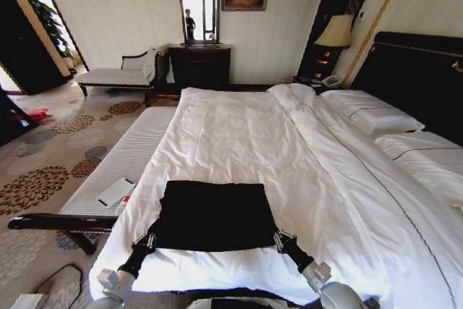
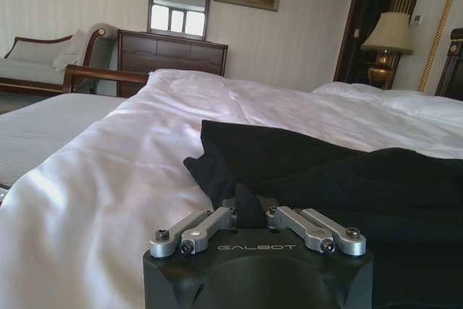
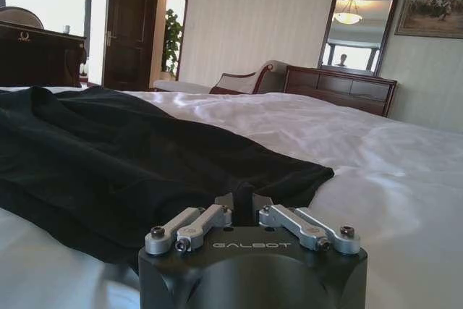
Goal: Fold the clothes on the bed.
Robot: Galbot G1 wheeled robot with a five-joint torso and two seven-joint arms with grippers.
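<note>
Black T-shirt (image 1: 215, 215) — near corners pinched between both jaws.

Head cam sits high at the near edge of the bed (image 1: 239, 135), looking fwd and down across it to the far wall w/ dresser (image 1: 200, 65) and mirror (image 1: 198, 6). Both wrist cams sit low, just above the duvet, v. close behind their own fingers, facing the same far wall. All 3 views share shirt (image 1: 215, 215), dresser, mirror.
</note>
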